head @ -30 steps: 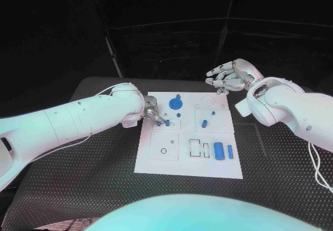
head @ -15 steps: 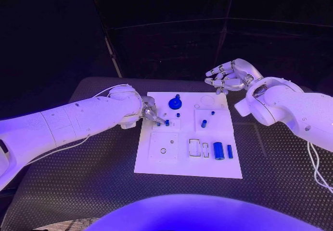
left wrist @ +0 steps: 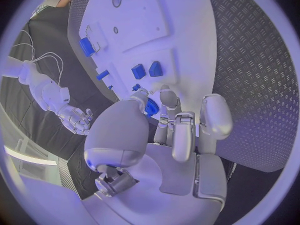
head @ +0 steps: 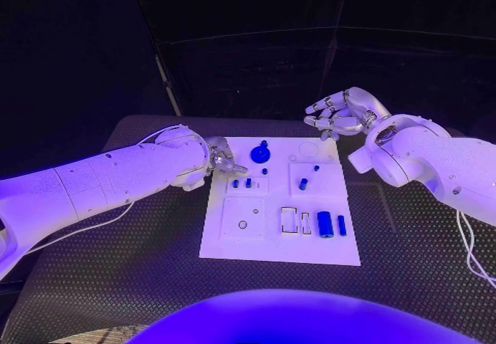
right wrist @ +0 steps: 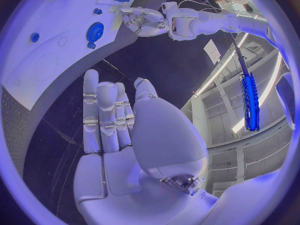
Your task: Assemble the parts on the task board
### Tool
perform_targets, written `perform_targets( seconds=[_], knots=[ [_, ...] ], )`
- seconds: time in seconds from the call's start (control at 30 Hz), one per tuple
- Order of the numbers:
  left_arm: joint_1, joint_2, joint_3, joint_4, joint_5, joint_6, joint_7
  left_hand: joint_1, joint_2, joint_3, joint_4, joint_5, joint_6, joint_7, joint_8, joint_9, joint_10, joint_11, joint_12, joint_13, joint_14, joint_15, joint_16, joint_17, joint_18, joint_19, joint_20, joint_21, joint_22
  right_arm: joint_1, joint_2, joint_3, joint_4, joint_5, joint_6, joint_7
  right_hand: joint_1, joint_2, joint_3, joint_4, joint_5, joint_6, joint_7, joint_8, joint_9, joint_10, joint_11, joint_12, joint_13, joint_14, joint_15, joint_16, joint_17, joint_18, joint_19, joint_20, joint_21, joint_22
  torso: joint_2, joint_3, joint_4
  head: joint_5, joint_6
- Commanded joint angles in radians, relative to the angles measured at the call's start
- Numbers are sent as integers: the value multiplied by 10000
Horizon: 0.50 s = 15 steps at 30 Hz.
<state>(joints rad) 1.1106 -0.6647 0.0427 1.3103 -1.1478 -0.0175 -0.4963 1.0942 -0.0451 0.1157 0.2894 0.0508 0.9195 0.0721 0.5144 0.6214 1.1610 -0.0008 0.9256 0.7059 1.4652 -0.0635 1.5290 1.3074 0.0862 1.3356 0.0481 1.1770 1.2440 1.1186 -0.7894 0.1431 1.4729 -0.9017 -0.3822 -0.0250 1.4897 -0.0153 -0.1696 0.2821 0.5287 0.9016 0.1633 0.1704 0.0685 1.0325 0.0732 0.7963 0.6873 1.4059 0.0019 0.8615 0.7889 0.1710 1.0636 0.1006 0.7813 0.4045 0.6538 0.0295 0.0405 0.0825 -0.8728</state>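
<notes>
Left hand (head: 224, 160): empty, fingers loosely curled at the board's (head: 233, 244) left edge, near the pegs (head: 242, 183), likely between picks.
Right hand (head: 339, 115): released, fingers apart, waiting beyond the far right corner.

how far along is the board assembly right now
Partly done, as far as the head view shows. Two small blue pegs stand in the board's upper left block and a blue round knob sits at its far edge. Neither hand holds a part: the left hand is beside the pegs, the right hand hangs beyond the far edge. The blue cylinder and bar lie loose.
</notes>
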Motion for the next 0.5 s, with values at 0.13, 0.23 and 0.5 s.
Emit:
perform_targets(
  seconds=[0.13,0.23,0.5],
  knots=[
    [11,-116,30,93,1379,-1446,1574,836,-26,-300,-54,91,-752,444,-714,-648,-1107,429,-941,-845,-213,407,-1988,-39,698,-1783,332,-3066,-2284,12,15,7,-7,-7,2,103,48,2,33,2,29,-47,-22,33,-6,-85,-5,48,-8,-18,-35,-63,-14,124,90,-4,-68,-10,-9,3,0,-51,2],
    [11,-76,33,82,1577,-1621,2404,1424,-18,-329,-145,84,-938,641,-1016,-1067,-1890,635,-1542,-1297,-1590,620,-4229,-2221,932,-2768,516,-4769,-3478,10,18,7,-13,-7,5,102,48,2,33,2,29,-47,-22,33,-6,-85,-5,48,-8,-18,-35,-63,-14,124,90,-4,-68,-10,-1,8,0,-69,2],
    [13,442,-10,-216,251,-2129,5012,4071,-344,687,-1249,68,-733,778,-2017,-2424,-2758,962,-3793,-3355,-3497,832,-7377,-5203,922,-3227,870,-6219,-4509,8,69,7,-42,-7,33,103,48,2,33,2,29,-47,-22,33,-6,-85,-5,48,-8,-18,-35,-63,-14,124,90,-4,-68,-10,12,-5,-21,-148,2]
  ],
)
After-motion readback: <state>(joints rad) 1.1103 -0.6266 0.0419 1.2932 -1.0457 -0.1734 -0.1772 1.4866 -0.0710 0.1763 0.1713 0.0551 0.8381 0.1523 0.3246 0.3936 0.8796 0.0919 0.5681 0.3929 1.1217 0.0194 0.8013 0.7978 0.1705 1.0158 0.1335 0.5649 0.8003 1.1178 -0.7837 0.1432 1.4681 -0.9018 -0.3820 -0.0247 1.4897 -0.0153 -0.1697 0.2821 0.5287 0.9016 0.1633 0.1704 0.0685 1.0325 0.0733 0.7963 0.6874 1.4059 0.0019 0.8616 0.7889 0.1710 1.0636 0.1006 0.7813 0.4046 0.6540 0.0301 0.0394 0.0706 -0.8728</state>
